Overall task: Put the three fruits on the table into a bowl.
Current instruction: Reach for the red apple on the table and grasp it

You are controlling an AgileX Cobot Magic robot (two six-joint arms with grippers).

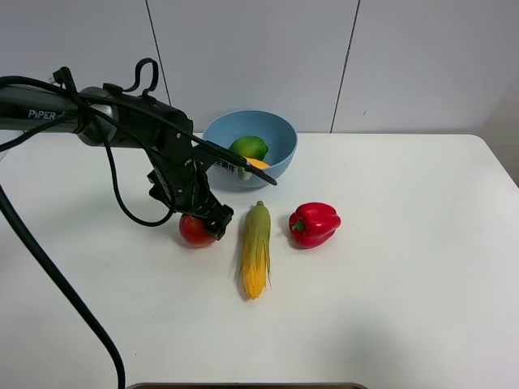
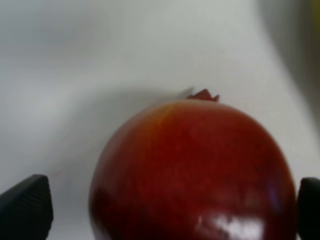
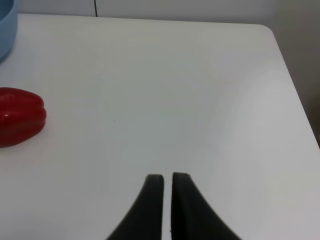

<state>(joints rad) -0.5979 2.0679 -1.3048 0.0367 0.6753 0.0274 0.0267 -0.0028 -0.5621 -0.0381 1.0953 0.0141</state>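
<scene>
Where it hangs low over the white tabletop, left gripper: spread wide, straddling round red pomegranate, not clamped.
Right gripper: nearly closed, empty.
Green fruit, orange mango: inside glossy light-blue bowl.

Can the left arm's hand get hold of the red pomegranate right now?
Probably yes: the left hand is open over the round red pomegranate, its fingers on either side, with nothing in between.

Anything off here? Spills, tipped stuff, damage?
Nothing stands out. The bowl sits upright holding the green fruit and mango. The corn, pepper and pomegranate lie intact on the table. The left gripper is open around the pomegranate.
</scene>
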